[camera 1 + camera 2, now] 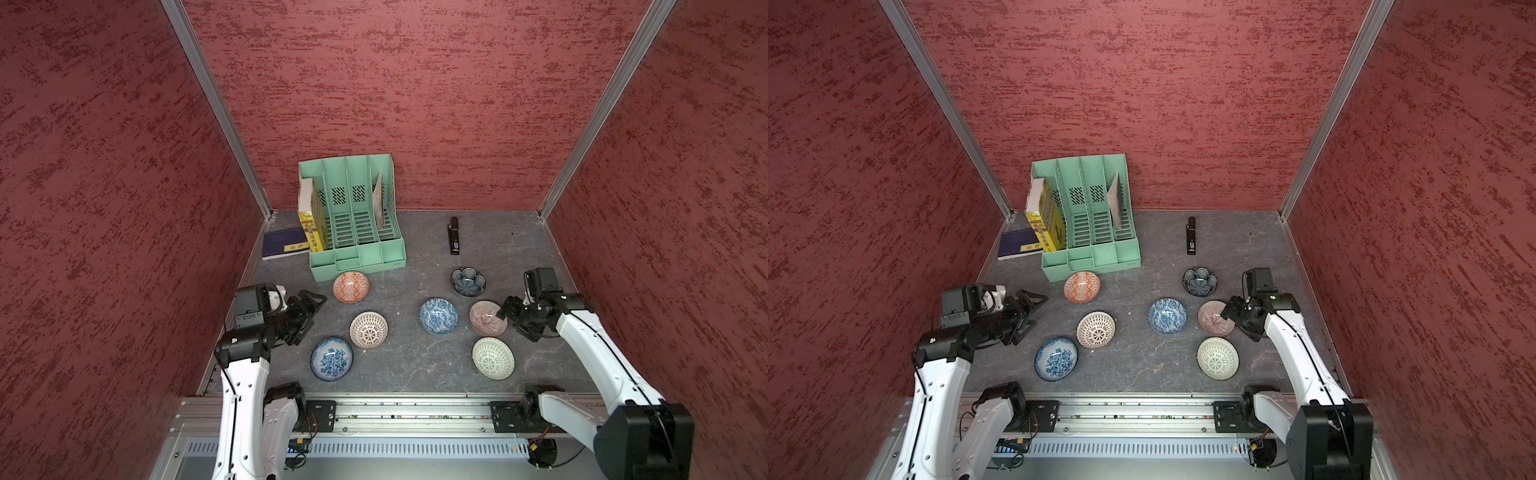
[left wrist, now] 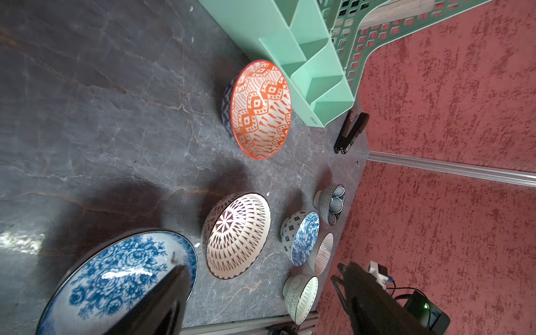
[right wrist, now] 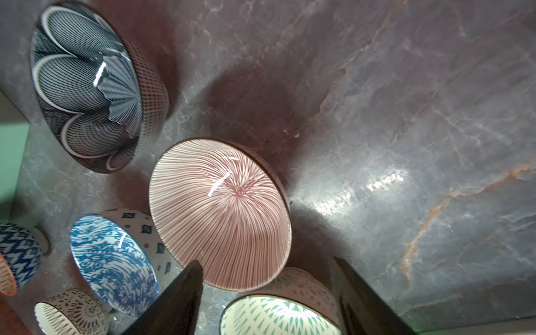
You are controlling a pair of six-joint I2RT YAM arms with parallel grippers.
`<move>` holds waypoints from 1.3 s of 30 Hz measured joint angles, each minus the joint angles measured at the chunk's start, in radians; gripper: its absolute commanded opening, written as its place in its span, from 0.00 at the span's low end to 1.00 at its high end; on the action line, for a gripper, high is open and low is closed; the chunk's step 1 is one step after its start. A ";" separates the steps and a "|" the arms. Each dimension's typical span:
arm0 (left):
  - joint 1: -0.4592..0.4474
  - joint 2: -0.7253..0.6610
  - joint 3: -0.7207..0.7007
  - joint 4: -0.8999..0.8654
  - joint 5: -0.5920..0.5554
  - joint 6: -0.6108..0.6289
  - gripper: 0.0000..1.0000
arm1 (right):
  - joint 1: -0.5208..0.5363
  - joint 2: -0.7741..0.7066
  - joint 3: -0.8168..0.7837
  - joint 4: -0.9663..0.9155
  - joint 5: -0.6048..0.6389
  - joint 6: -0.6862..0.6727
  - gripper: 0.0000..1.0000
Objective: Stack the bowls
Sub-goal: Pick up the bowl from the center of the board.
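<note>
Top views both show nothing stacked yet: every bowl stands alone and upright on the dark grey stone tabletop (image 1: 415,370). The right tool (image 1: 503,311) sits at the outer rim of the pink-brown striped ceramic bowl (image 1: 487,318), with the green lattice ceramic bowl (image 1: 493,358) just beside it. The left tool (image 1: 313,316) hangs open and empty near the brown lattice ceramic bowl (image 1: 368,329).

Left wrist view: the two fingers (image 2: 171,295) stand wide apart, one above the rim of the wide blue-and-white floral ceramic bowl (image 2: 116,275), gripping nothing.

Right wrist view: the tool is open, its fingers (image 3: 185,290) either side of the striped bowl's near rim; I cannot tell whether they touch it.

I judge the risk lies in a rim pinch on glossy glaze: an off-centre squeeze could tip or slide the bowl into its green neighbour, and a tilted lift could let it slip and chip.
</note>
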 measured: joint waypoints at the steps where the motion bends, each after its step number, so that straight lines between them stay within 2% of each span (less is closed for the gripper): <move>1: 0.000 0.009 0.000 -0.006 0.004 0.004 0.79 | 0.000 0.008 -0.001 0.000 0.000 0.005 0.64; 4: 0.000 0.018 0.000 -0.014 0.005 0.019 0.73 | 0.000 0.021 -0.001 0.004 0.002 0.014 0.56; 7: 0.000 0.014 0.000 -0.025 0.001 0.032 0.69 | 0.000 0.036 -0.003 0.018 0.002 0.024 0.53; 8: 0.000 0.014 0.000 -0.028 -0.001 0.035 0.68 | 0.000 0.044 -0.005 0.026 0.002 0.024 0.49; 9: 0.000 0.014 0.000 -0.031 -0.003 0.037 0.67 | 0.000 0.052 -0.007 0.032 0.002 0.024 0.41; 10: 0.000 0.014 0.000 -0.034 -0.005 0.039 0.67 | 0.000 0.061 -0.011 0.039 0.001 0.025 0.38; 22: 0.000 0.042 0.000 -0.038 -0.001 0.066 0.64 | 0.000 0.120 -0.040 0.091 0.002 0.024 0.37; 30: 0.000 0.048 0.000 -0.038 -0.001 0.080 0.59 | 0.000 0.140 -0.048 0.104 0.003 0.018 0.31; 32: 0.000 0.046 0.000 -0.038 -0.001 0.080 0.58 | 0.000 0.142 -0.047 0.106 0.003 0.014 0.25; 39: 0.000 0.045 0.000 -0.039 0.007 0.088 0.57 | 0.000 0.150 -0.048 0.119 0.005 0.005 0.22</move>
